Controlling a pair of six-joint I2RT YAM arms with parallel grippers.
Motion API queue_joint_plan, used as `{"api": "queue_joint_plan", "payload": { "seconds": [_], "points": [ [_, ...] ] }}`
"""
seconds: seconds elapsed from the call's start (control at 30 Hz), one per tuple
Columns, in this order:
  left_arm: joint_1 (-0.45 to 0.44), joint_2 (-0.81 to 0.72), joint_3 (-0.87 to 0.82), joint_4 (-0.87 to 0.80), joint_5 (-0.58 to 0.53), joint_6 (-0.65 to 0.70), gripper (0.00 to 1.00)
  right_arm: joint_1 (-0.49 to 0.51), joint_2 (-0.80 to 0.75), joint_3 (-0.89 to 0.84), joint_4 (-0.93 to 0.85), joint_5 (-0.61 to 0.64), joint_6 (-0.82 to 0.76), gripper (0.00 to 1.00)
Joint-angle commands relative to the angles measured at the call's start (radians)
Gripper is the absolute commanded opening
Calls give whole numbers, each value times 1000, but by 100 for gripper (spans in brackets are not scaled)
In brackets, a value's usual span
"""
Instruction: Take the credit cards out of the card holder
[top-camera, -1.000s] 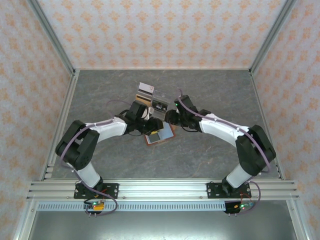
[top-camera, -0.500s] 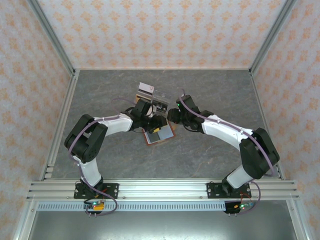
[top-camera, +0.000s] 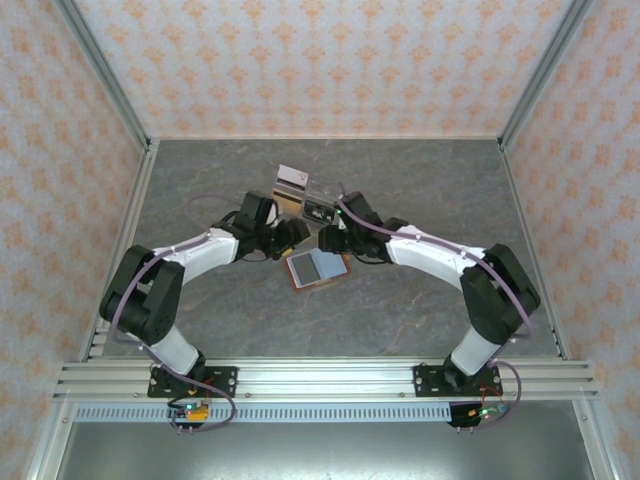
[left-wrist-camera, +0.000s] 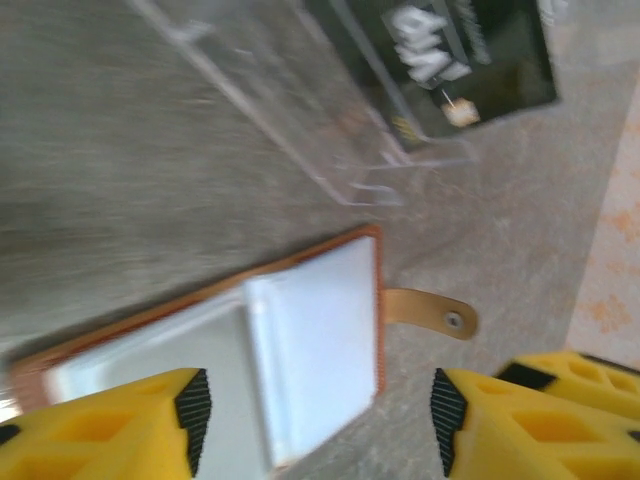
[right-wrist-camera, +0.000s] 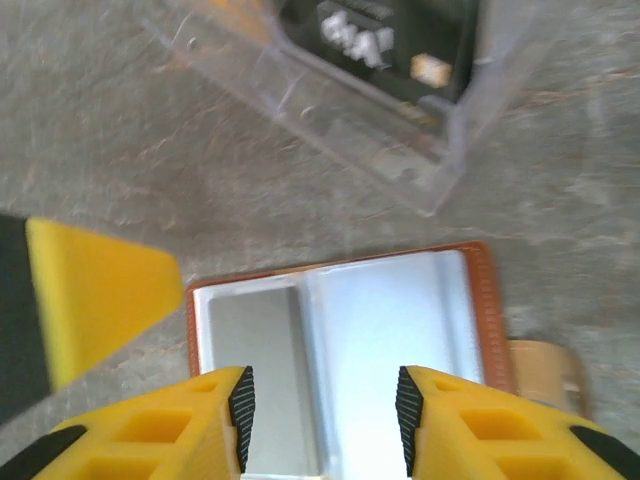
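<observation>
Card holder (right-wrist-camera: 400, 320) lay open, grey card (right-wrist-camera: 260, 370) inside; left gripper (left-wrist-camera: 317, 420) and right gripper (right-wrist-camera: 322, 410) hung by it, unclenched, empty. Next up, I'd guess: pinch the card's edge.

The card holder (top-camera: 318, 268) is laid open on the counter (top-camera: 430, 300), near its middle. In the left half of the card holder, as seen from the right wrist, a credit card (right-wrist-camera: 255, 375) is lodged. A strap (right-wrist-camera: 545, 370) is extended from the right edge onto the counter. Just behind the card holder, apart from it, a tray (top-camera: 300, 203) is set, and a second credit card (right-wrist-camera: 385, 45) is held in one of its compartments.
</observation>
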Motion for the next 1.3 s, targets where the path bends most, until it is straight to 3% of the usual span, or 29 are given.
{"api": "queue_joint_plan", "payload": {
  "seconds": [0.0, 0.57, 1.27],
  "points": [
    [30, -46, -65, -60, -52, 8, 57, 43, 74, 92, -98, -7, -73, 43],
    [24, -90, -152, -16, -21, -31, 40, 64, 334, 265, -336, -13, -121, 39],
    [-27, -12, -135, 30, -14, -50, 35, 52, 423, 288, -378, 61, -75, 22]
  ]
}}
